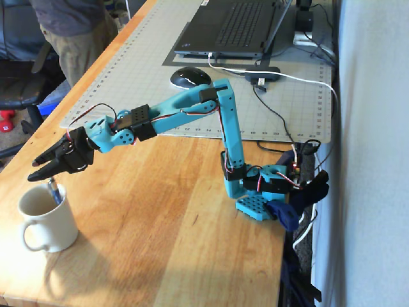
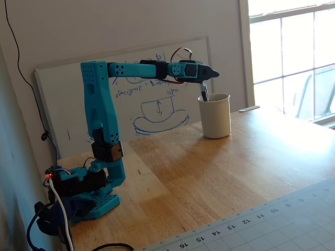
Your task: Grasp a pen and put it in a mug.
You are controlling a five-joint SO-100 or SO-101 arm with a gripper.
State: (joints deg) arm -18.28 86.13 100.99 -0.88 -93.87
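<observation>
The pen [image 1: 55, 190] stands inside the mug [image 1: 45, 220] near the tabletop's [image 1: 192, 256] corner, the empty pincer [image 1: 39, 168] gapes narrowly above, so retreat looks next.

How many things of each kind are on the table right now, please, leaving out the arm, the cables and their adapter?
Mug: 1
Pen, standing in the mug: 1
Laptop: 1
Computer mouse: 1
Cutting mat: 1
Total: 5
</observation>
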